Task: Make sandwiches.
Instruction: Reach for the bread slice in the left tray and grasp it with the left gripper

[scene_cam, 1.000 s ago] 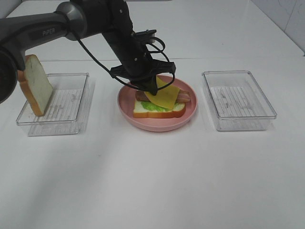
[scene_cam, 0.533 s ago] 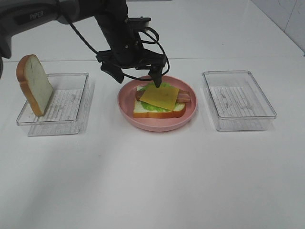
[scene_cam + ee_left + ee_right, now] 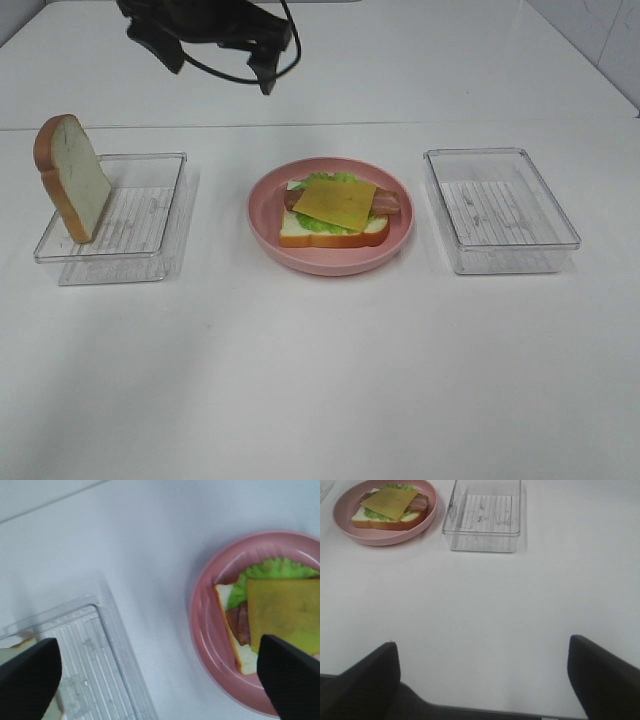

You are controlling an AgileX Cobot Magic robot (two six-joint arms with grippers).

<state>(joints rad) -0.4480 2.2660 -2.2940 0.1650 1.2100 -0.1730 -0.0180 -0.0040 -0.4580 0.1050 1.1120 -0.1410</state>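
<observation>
Right gripper [image 3: 482, 680] sits nearest, jaws wide, empty. Beyond it the open sandwich [image 3: 333, 210], cheese slice [image 3: 335, 201] topmost, rests on the pink plate [image 3: 268, 225]. Farther back, left gripper [image 3: 215, 45] hangs spread wide, probably well above, empty.

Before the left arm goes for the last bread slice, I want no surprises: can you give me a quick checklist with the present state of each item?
1. Left gripper open and holding nothing: ok.
2. Cheese slice lying flat on top of the stack, clear of the gripper: ok.
3. Stack sits inside the pink plate, bottom bread slice flat: ok.
4. Remaining bread slice reachable, leaning upright at the left tray: ok.
5. Right gripper open and well away from the plate: ok.
6. Right tray holds no more ingredients: ok.
</observation>
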